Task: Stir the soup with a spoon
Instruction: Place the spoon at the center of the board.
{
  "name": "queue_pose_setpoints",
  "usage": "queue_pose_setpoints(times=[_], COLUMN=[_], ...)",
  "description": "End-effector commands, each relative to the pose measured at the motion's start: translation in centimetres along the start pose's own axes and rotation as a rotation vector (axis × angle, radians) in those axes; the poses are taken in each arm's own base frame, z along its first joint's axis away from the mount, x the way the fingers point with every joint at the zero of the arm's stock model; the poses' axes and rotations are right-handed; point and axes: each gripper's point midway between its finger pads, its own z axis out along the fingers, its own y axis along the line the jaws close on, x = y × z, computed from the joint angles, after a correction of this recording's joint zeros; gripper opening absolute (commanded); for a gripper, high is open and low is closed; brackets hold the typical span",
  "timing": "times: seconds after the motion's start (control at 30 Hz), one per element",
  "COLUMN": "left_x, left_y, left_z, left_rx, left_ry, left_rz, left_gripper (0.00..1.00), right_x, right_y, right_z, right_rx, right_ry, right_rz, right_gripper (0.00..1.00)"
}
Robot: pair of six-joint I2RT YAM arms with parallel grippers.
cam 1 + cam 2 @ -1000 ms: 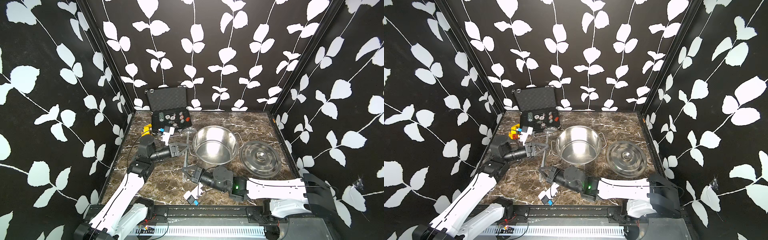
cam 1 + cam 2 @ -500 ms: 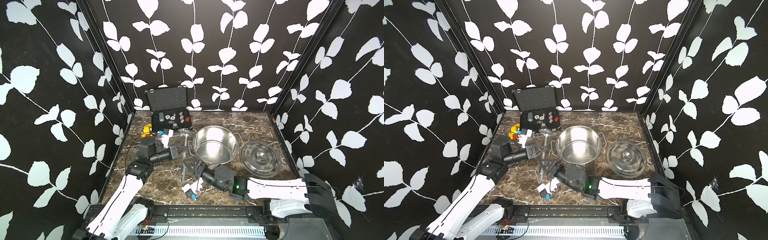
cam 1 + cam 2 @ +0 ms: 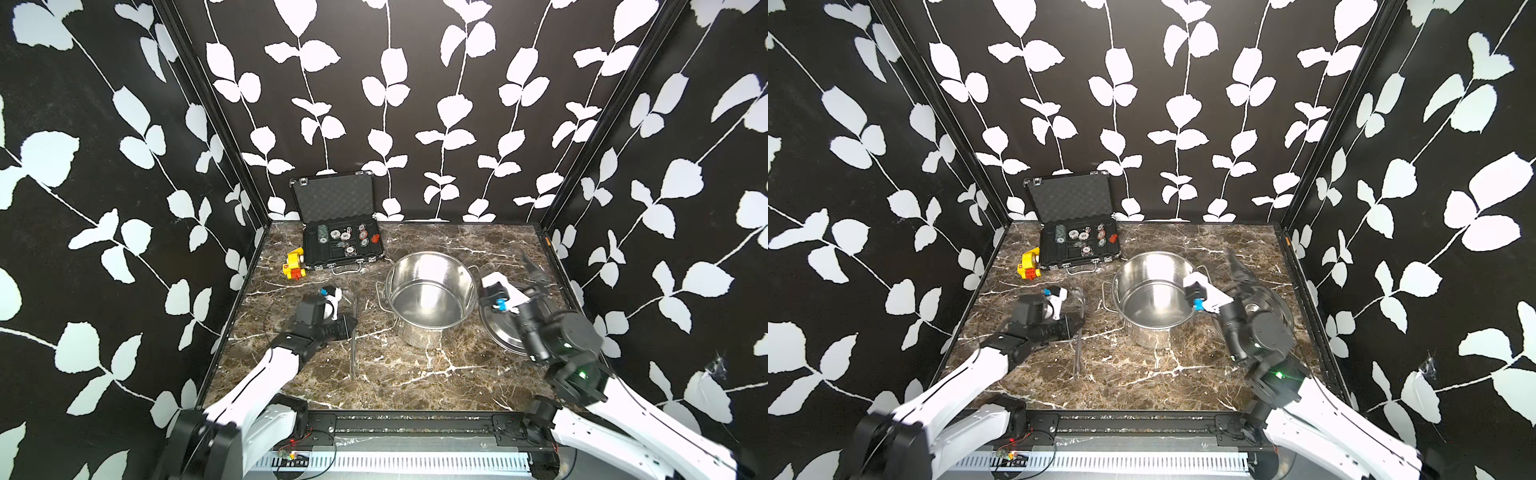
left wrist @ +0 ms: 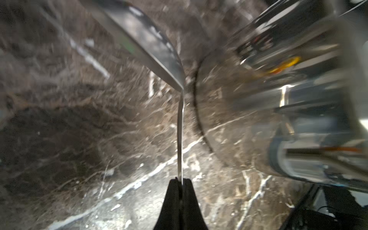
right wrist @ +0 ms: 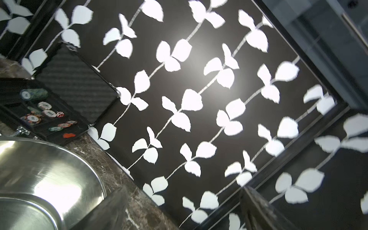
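Right gripper (image 5: pixel 182 188) has let go of the long thin silver metal spoon (image 3: pixel 353 345) and swung from lower centre to the right of the frame, jaws spread wide, above the round steel lid (image 3: pixel 498 328). Left gripper (image 4: pixel 180 185) alone pinches the spoon's handle, left of centre, outside the large steel pot (image 3: pixel 415 332). The handover looks done, the stirring not begun. Counted: one pot, one lid, one spoon.

Walls (image 3: pixel 374 104): black, white leaf-vine print. Table (image 3: pixel 415 374): brown marble, white veins. Pot (image 3: pixel 419 332), lid (image 3: pixel 498 332), spoon (image 3: pixel 353 349): bare silver steel. Case (image 3: pixel 332 199): black; chips (image 3: pixel 345 237) green, white, red. Toy (image 3: pixel 294 265): yellow with red. 2 arms (image 3: pixel 266 374): white shells, black joints, blue tabs (image 3: pixel 500 305).
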Motion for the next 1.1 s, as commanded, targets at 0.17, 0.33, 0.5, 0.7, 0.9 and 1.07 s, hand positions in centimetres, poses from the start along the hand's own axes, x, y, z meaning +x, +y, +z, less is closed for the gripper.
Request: queue_pose_setpoints(times=[0.17,0.33,0.5,0.7,0.9,1.07], left_x=[-2.5,-1.3,-0.1,-0.2,-1.4,-4.1], left_y=[-1.0,0.3,1.6,3.2,3.4,3.8], left_z=[3.1,3.9,3.9,2.9,1.0,-3.6], left_rx=[0.133,0.103,0.045,-0.058,-0.122,-0.27], left_ry=[-0.123,-0.107,-0.082,-0.106,-0.166,-0.312], left_rz=[0.128,0.153,0.15,0.136,0.145,0.15], left_gripper=[0.0,0.0,0.03,0.23,0.44,0.78], right_x=[9.8,15.7,21.4,25.3,27.6,29.4], right_y=[-0.1,-1.0,-1.2,-0.7,0.1,1.1], right_z=[-0.2,-0.3,-0.5,-0.8,-1.4,-1.8], right_rx=[0.058,0.149,0.208,0.237,0.234,0.207], right_ry=[0.292,0.406,0.535,0.632,0.703,0.768], right_rz=[0.298,0.475,0.637,0.722,0.757,0.771], right_gripper=[1.0,1.0,1.0,1.0,1.0,0.99])
